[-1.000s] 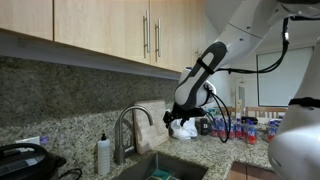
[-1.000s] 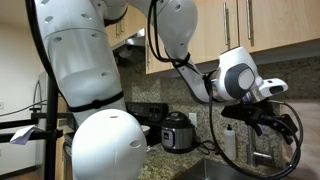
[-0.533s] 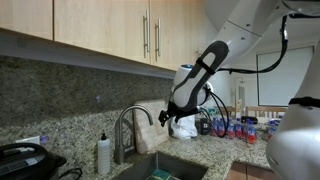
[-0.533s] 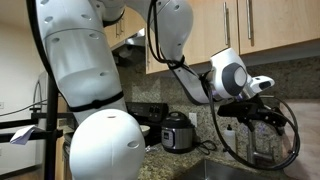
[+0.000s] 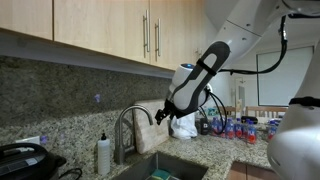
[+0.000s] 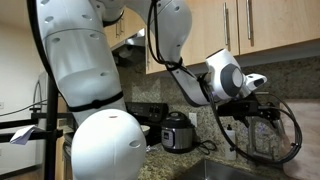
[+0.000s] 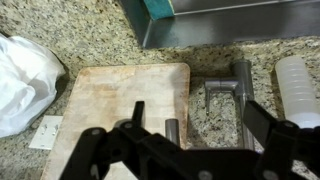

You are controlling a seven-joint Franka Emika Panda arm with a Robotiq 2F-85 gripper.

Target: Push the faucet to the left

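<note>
The faucet (image 5: 128,128) is a slim grey-silver gooseneck tap standing behind the sink (image 5: 168,166). My gripper (image 5: 162,116) hangs just beside the spout's arch, on the side away from the soap bottle, close to it; I cannot tell if it touches. In the wrist view the faucet (image 7: 238,88) shows from above, just inside one dark finger of the gripper (image 7: 200,128). The fingers are spread wide and hold nothing. In an exterior view the gripper (image 6: 262,108) hangs above the counter, and the faucet is hard to make out there.
A white soap bottle (image 5: 104,155) (image 7: 296,90) stands on the faucet's far side. A wooden cutting board (image 7: 125,110) leans behind the counter, beside a white bag (image 5: 184,127) (image 7: 25,80). Several bottles (image 5: 228,128) stand further along. A rice cooker (image 6: 178,132) sits against the backsplash. Cabinets (image 5: 110,30) hang overhead.
The gripper has moved sideways toward the faucet's arch, from near the white bag to right beside the spout. The faucet has not visibly turned.
</note>
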